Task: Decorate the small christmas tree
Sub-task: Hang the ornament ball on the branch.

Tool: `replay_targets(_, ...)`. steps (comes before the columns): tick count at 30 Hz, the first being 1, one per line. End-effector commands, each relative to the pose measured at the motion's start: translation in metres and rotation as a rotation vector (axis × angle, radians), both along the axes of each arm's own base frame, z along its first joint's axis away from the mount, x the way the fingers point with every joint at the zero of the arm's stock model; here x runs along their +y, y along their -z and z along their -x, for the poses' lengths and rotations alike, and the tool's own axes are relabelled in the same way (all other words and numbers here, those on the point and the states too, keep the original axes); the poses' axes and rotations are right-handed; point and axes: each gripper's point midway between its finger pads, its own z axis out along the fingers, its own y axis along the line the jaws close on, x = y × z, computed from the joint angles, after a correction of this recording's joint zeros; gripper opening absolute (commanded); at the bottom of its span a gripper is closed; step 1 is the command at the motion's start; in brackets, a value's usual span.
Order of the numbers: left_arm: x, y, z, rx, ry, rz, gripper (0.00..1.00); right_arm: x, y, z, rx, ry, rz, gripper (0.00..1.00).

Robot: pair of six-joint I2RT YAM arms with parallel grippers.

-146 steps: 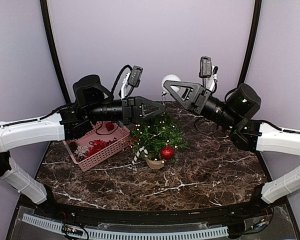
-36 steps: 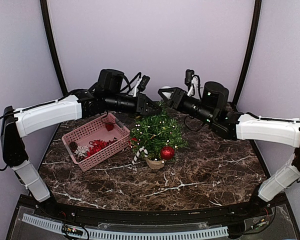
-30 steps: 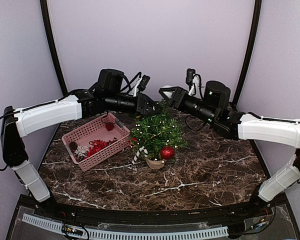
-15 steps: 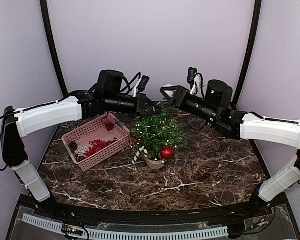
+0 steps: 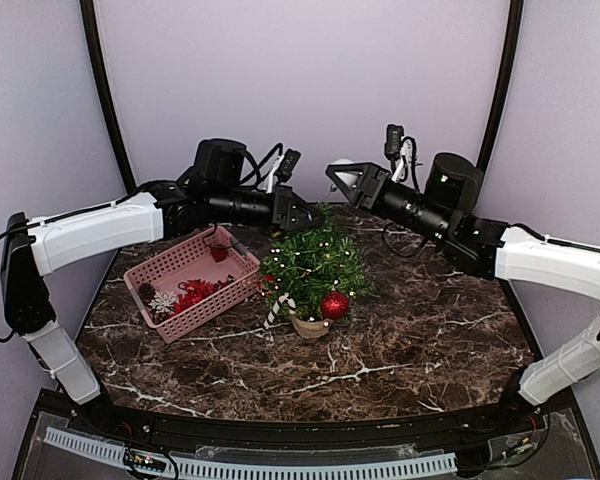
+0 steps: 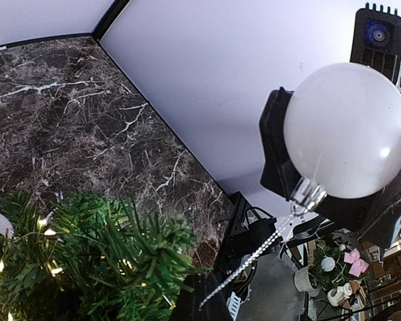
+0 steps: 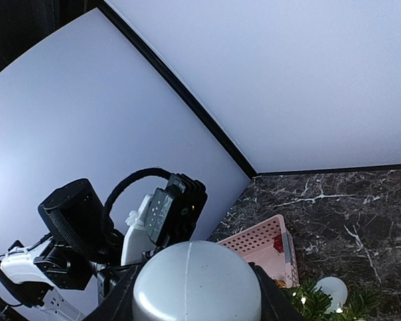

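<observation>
Currently, the small christmas tree stands upright in its tan pot near the middle of the marble table, just to the right of the pink basket. Its small lights are lit. A red bauble hangs low on its right side, and a striped candy cane hangs low on its left.

Both arms reach in above the tree top from opposite sides. The right gripper is clamped on a white ball ornament, one finger on each side of the sphere, and holds it clear above the branches. The ornament's silver cap points downward. From the cap, a beaded cord runs in a straight, taut line to the left gripper.

The left gripper's jaws are together, pinching the lower end of that cord just above the topmost branches.

The basket holds a white snowflake and red decorations. Their details are too small to tell.
</observation>
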Motion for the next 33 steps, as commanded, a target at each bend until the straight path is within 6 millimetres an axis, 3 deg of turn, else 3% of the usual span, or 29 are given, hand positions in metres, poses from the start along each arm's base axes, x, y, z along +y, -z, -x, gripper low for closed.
replay_targets(1, 0.009, -0.023, 0.012, -0.036, 0.023, 0.041, 0.0, -0.002, -0.01, 0.007, -0.012, -0.023, -0.038, 0.4)
replay_targets(8, 0.006, -0.016, 0.012, -0.006, 0.027, 0.033, 0.0, 0.002, 0.009, 0.002, 0.032, -0.017, -0.029, 0.4)
replay_targets(33, -0.001, -0.006, 0.009, 0.046, 0.036, 0.018, 0.0, 0.002, 0.023, -0.015, 0.073, 0.051, 0.01, 0.4)
